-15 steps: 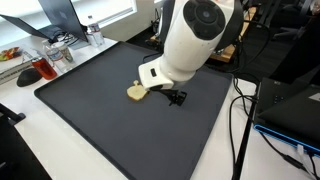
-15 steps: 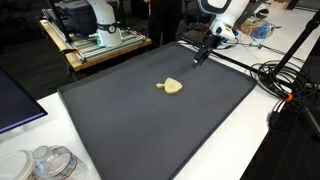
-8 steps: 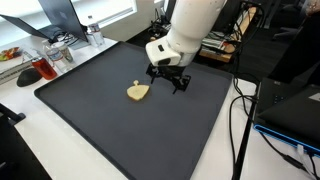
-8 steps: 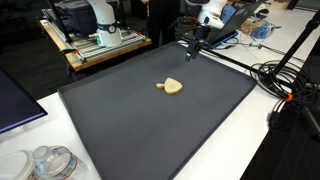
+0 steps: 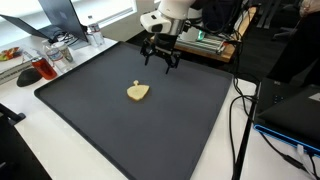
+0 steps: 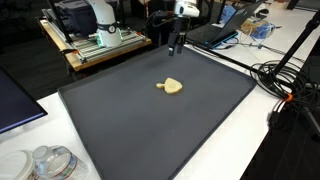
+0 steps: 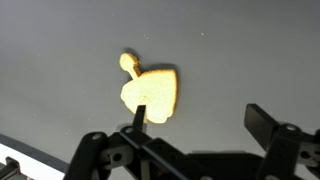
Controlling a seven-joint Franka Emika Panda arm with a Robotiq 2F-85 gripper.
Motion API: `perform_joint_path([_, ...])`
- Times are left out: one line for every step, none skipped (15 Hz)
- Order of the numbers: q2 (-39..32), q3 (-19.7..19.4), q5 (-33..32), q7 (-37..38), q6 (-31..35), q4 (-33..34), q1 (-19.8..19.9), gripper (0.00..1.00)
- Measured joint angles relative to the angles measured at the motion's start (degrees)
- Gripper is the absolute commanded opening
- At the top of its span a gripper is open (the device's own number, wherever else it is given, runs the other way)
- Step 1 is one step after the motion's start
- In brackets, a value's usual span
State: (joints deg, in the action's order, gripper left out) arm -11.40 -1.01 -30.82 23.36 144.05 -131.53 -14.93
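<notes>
Both exterior views look down at an angle from raised spots on different sides of the black mat (image 5: 95,120), while my wrist camera stares closely at it, all three sharing the yellow cutout (image 7: 152,92).

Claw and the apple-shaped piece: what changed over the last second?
The claw rose and drew back from the flat pale yellow apple-shaped piece toward the far edge of the dark grey mat. Its jaws are open and empty; nothing was grasped or released. The piece lies where it was on the mat.
</notes>
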Motion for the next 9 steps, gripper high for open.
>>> perform_joint_path([2.1,-0.2,-0.4,-1.4,2.7,-2.8,1.4,1.0])
perform_joint_path([4.0,-0.4,-0.5,-3.1,5.4,-5.3,3.0,1.0])
perform_joint_path([5.7,-0.6,-0.5,-5.4,8.2,-7.6,4.7,1.0])
perform_joint_path([7.2,-0.8,-0.3,-8.0,11.0,-9.5,6.4,1.0])
perform_joint_path([8.6,-1.0,0.3,-11.0,13.7,-11.2,8.2,1.0])
perform_joint_path([9.7,-1.2,2.1,-14.8,16.2,-12.7,10.0,1.0])
perform_joint_path([10.6,-1.3,5.3,-19.3,18.5,-14.1,11.6,1.0])
perform_joint_path([11.1,-1.4,9.2,-24.0,20.6,-15.4,12.7,1.0])
perform_joint_path([11.2,-1.3,13.7,-28.5,22.4,-16.7,13.3,1.0])
